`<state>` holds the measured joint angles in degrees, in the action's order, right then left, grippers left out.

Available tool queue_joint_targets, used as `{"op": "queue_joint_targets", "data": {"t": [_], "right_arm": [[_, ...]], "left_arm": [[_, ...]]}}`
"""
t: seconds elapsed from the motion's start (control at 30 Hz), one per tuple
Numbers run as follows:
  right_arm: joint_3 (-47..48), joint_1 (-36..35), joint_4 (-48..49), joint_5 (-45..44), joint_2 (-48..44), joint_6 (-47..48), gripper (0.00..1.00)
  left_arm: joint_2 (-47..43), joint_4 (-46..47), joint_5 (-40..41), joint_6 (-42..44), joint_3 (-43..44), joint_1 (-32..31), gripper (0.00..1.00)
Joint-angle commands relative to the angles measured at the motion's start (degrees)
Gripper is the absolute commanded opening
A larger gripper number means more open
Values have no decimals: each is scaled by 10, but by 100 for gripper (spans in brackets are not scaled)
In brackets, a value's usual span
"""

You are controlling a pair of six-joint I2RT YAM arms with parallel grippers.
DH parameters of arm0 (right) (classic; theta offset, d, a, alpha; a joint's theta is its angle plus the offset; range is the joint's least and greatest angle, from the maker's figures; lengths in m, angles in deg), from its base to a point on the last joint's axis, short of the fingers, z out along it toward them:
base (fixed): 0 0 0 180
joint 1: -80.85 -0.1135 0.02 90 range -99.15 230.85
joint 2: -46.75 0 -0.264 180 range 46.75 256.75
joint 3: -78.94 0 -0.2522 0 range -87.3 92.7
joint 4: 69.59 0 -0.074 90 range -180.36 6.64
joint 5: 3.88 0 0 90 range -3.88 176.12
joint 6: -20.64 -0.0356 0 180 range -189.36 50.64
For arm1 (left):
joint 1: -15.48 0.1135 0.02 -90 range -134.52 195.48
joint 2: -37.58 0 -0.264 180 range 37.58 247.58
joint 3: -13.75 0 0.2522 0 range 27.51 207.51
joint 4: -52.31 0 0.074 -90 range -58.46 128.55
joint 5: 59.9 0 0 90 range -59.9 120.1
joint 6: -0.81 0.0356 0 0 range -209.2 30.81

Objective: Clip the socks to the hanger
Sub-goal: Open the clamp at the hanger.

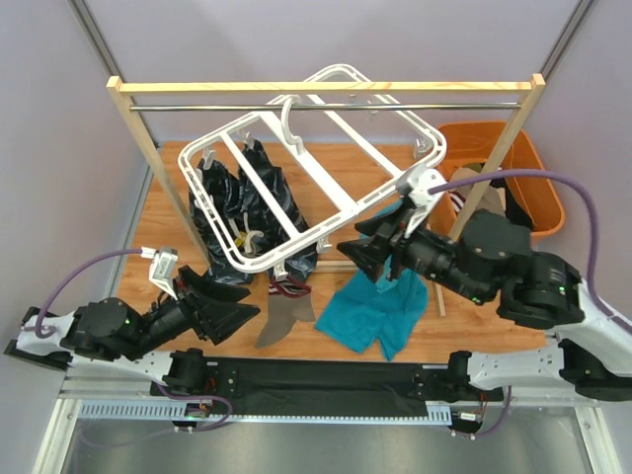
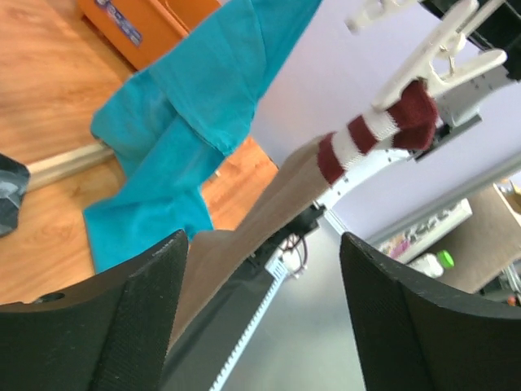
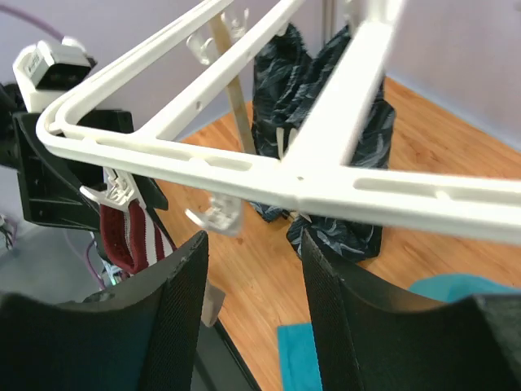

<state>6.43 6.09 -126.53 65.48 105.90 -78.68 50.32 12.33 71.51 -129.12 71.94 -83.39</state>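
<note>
Tabletop point(image 1: 163, 222) bin point(image 1: 546, 205) beyond teal sock point(image 1: 380, 311) escapes right-wrist view.

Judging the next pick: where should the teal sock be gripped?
Probably the teal sock by its lower left edge, bunched on the table, coming from the left: that edge lies free, while the upper part rises under the right gripper.

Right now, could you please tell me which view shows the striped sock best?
The left wrist view: the striped sock hangs from its clip, large and mostly unobstructed. The top external view shows it small; the right wrist view, only its cuff.
</note>
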Motion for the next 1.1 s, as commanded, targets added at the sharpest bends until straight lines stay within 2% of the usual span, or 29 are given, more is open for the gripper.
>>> {"op": "queue_joint_targets", "data": {"t": [0.0, 0.17, 0.3, 0.43, 0.6, 0.73, 0.83, 0.93, 1.07], "right_arm": [[16, 0, 32, 47, 25, 70, 50], [-28, 0, 87, 70, 18, 56, 50], [-54, 0, 130, 96, 17, 46, 47], [-59, 0, 173, 121, 33, 44, 45], [-59, 1, 201, 146, 45, 48, 46], [-68, 1, 232, 135, 47, 48, 40], [-81, 1, 257, 140, 47, 35, 40], [-87, 1, 274, 128, 50, 11, 40], [-101, 1, 294, 103, 49, -17, 41]], "left_arm": [[19, -48, -58, -29, 43, -1, 80], [1, -2, -157, -23, 26, -1, 75], [-15, 20, -181, -26, 24, -1, 68], [-37, 105, -233, -2, 15, -1, 68], [-31, 145, -266, 12, 42, -1, 64], [25, 181, -285, 27, 70, -1, 64], [80, 233, -315, 42, 110, -1, 64], [145, 233, -339, 49, 153, -1, 64], [217, 224, -303, 54, 204, -1, 62]]}}
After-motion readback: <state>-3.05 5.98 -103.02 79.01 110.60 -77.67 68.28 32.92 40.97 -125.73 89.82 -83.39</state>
